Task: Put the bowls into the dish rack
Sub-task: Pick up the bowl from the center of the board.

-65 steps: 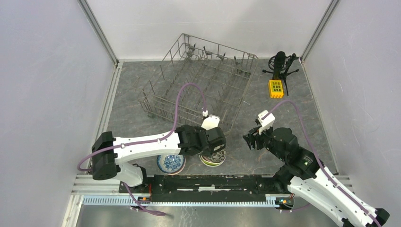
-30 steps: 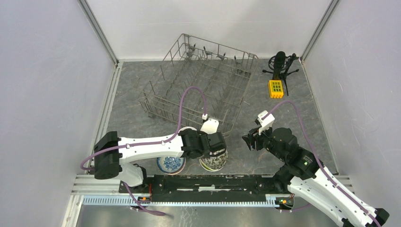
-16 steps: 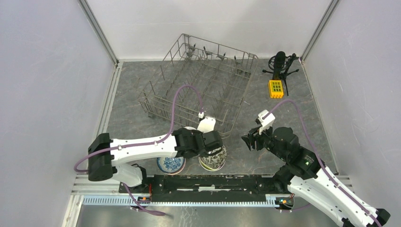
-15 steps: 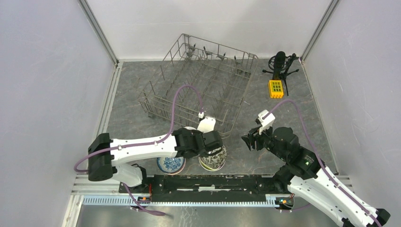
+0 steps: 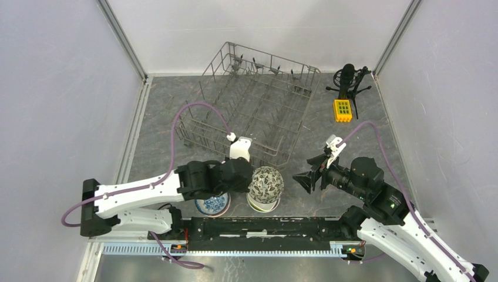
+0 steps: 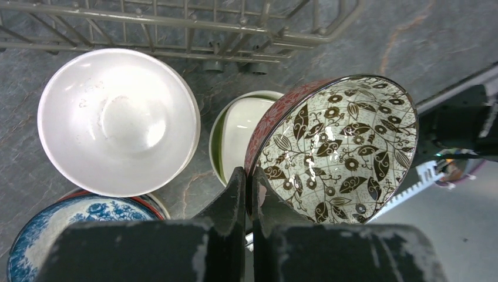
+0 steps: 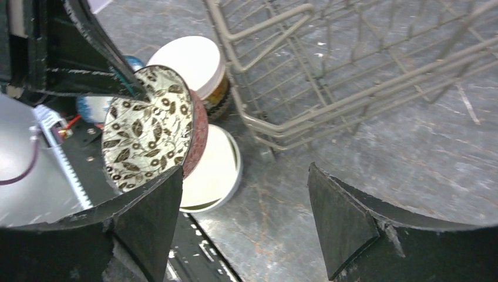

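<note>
My left gripper [image 6: 249,176] is shut on the rim of a black-and-white leaf-patterned bowl [image 6: 335,150] with a red outside. It holds that bowl [image 5: 265,183] tilted on edge above a lime green bowl [image 5: 262,205]. On the table beside them are a plain white bowl [image 6: 117,120] and a blue-and-white bowl [image 5: 211,204]. The grey wire dish rack [image 5: 252,106] stands just behind and holds no bowls. To the right of the lifted bowl [image 7: 147,132], my right gripper [image 5: 302,181] faces it, open with nothing between its fingers.
A black microphone on a tripod [image 5: 347,79] and a yellow box [image 5: 342,110] stand at the back right. A black rail [image 5: 264,226] runs along the near edge, just in front of the bowls. White walls close in the sides.
The left gripper has lifted the patterned bowl off the green bowl and tipped it on edge, its arm drawing left. The right gripper has opened wider and moved left toward the bowl.
</note>
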